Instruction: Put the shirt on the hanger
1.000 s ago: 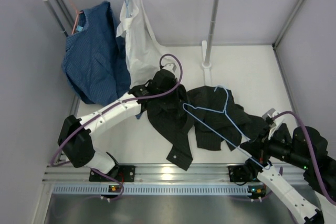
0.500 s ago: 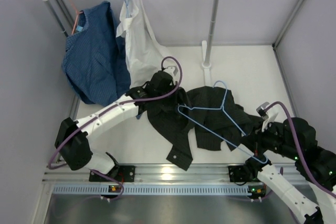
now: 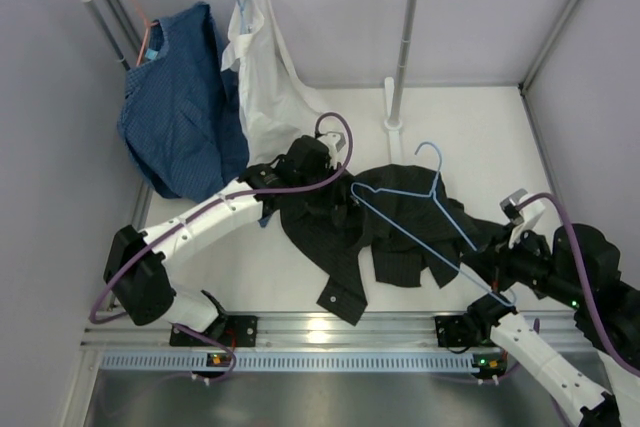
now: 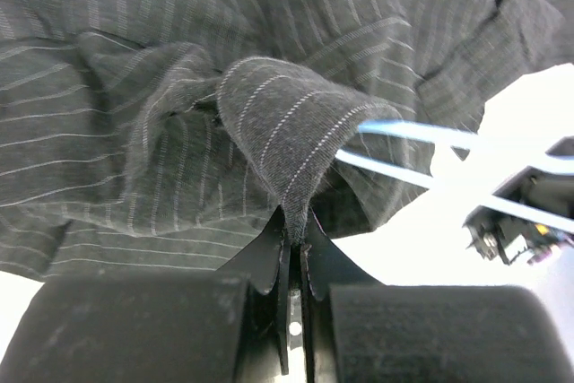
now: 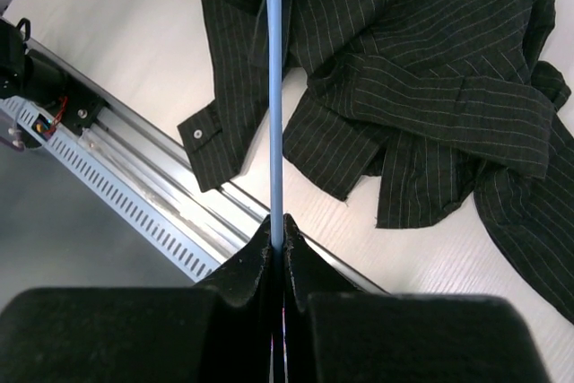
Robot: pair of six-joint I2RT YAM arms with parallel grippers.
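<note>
Left end effector (image 4: 292, 226) pinches a shirt (image 4: 134, 132) fold; my right end effector (image 5: 276, 238) clamps the hanger (image 5: 274, 87), long axis pointing left, tip at that fold

Shirt (image 3: 392, 259): black with thin pale pinstripes, crumpled flat at table centre, one sleeve with buttoned cuff trailing toward 7 o'clock, a fold at its 10 o'clock edge lifted and pinched in the left gripper (image 4: 291, 230). Hanger (image 3: 395, 191): thin light-blue wire, triangular, lying aslant over the shirt, hook toward 12 o'clock, one corner at 10 o'clock, its 4 o'clock end clamped in the right gripper (image 5: 276, 235).
</note>
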